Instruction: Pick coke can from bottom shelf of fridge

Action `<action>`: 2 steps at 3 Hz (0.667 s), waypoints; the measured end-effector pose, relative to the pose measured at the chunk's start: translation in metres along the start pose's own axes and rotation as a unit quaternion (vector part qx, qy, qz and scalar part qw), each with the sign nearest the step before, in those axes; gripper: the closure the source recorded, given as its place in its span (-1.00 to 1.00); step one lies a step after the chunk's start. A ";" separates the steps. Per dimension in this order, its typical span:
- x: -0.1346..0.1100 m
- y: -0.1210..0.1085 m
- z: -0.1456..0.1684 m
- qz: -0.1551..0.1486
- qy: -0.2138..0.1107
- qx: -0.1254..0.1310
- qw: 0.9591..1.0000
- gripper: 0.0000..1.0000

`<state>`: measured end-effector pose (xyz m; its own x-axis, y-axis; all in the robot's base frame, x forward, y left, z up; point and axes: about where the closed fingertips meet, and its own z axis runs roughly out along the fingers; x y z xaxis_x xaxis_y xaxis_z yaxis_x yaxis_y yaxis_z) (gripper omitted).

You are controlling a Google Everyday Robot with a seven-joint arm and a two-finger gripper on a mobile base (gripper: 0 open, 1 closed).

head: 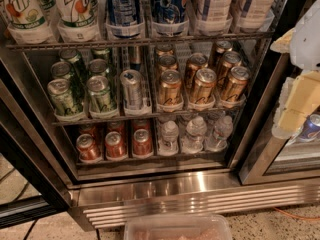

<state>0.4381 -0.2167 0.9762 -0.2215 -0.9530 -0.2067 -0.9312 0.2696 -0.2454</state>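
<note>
In the camera view the gripper (298,96) hangs at the right edge, wide or narrow I cannot tell, while the nearest coke can (142,142) stands upright, lower and well to its left, on the bottom shelf (150,160) of the fridge (175,186)

We look into the fridge (150,183), with 3 shelves in view. On the bottom shelf (150,160), coke cans (115,145) fill 3 lanes at left, front to back, and water bottles (195,132) fill 3 lanes to their right. The rack above (150,115) carries more cans (170,88) in rows, and bottles (122,9) stand on the shelf over that. The gripper (295,106) hangs at far right, outside the fridge, level with the middle rack, well apart from the coke cans. A tub (177,228) lies on the floor before the base grille (200,200).
</note>
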 end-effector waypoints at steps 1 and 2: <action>0.000 0.000 0.000 0.000 0.000 0.000 1.000 -1.00; 0.002 0.012 0.021 0.006 -0.007 -0.023 1.000 -1.00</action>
<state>0.4329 -0.2124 0.9529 -0.2289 -0.9476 -0.2229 -0.9407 0.2742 -0.1998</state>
